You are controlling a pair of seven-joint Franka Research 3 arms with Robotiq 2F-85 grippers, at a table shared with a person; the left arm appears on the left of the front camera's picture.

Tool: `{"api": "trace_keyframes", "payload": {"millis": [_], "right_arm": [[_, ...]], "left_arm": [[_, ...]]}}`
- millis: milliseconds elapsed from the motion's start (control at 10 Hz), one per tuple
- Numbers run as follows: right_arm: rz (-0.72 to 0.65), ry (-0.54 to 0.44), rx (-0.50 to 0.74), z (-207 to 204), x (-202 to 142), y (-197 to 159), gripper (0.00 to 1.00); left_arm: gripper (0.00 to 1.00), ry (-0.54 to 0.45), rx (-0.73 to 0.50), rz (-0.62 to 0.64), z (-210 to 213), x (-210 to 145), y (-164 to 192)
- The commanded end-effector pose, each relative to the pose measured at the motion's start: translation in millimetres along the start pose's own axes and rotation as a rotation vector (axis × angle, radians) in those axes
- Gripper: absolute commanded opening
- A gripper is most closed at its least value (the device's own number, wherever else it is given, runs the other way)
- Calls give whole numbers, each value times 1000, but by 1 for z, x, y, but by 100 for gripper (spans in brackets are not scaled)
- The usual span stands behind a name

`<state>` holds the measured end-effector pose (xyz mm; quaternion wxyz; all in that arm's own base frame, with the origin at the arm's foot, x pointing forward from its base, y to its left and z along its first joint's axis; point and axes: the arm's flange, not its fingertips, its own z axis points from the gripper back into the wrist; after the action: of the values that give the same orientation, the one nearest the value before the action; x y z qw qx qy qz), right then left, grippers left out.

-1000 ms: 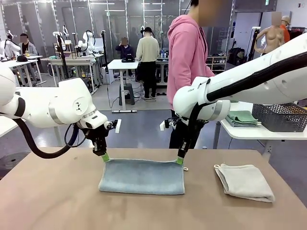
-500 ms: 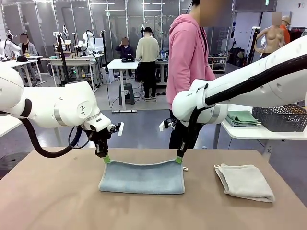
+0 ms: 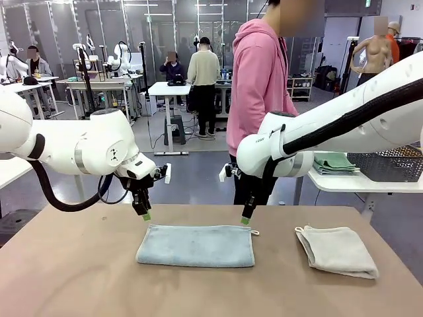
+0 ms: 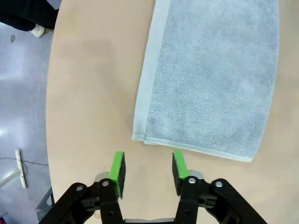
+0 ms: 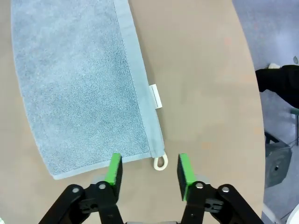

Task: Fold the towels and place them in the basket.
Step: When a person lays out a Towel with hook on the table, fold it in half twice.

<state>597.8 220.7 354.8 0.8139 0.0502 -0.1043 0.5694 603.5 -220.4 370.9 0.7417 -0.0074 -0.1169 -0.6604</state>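
Green-padded fingers (image 4: 117, 169) of the left gripper (image 3: 146, 216) and the right gripper (image 3: 245, 220) stand spread and empty, just above the far corners of a folded pale blue-grey terry towel (image 3: 195, 246).

The towel lies flat at the centre of the front view on a brown table (image 3: 66, 277); a folded cream terry towel (image 3: 336, 249) lies at lower right, well apart. In the right wrist view, a small cream hanging loop (image 5: 160, 163) at the towel's corner shows between the pads. The dark grey lattice-mesh plastic basket (image 3: 386, 160) stands on a white side table (image 3: 344, 181) at the right edge, its top hidden by the right arm and its end cut off by the frame. Folded green towels (image 3: 334, 162) lie beside it. A person in a pink hoodie (image 3: 258, 86) stands behind the table, partly hidden by that arm. Beyond is a workshop with desks and a grey floor.
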Motion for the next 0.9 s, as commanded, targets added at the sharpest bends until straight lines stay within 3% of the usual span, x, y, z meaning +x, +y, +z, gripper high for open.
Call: {"api": "trace_keyframes", "payload": {"millis": [0,100,200,300,800], "right_arm": [[-22,6,-22,3,-5,12,100],[-24,-1,-13,3,-6,14,88],[-26,-7,1,5,-6,15,97],[3,4,2,0,-1,6,97],[3,4,2,0,-1,6,97]], "left_arm": [[100,6,23,4,3,-5,-16],[100,-2,25,5,4,-5,-18],[100,7,10,-1,5,-4,-21],[100,3,-1,-5,1,0,-7],[100,4,-5,-7,1,0,-11]]}}
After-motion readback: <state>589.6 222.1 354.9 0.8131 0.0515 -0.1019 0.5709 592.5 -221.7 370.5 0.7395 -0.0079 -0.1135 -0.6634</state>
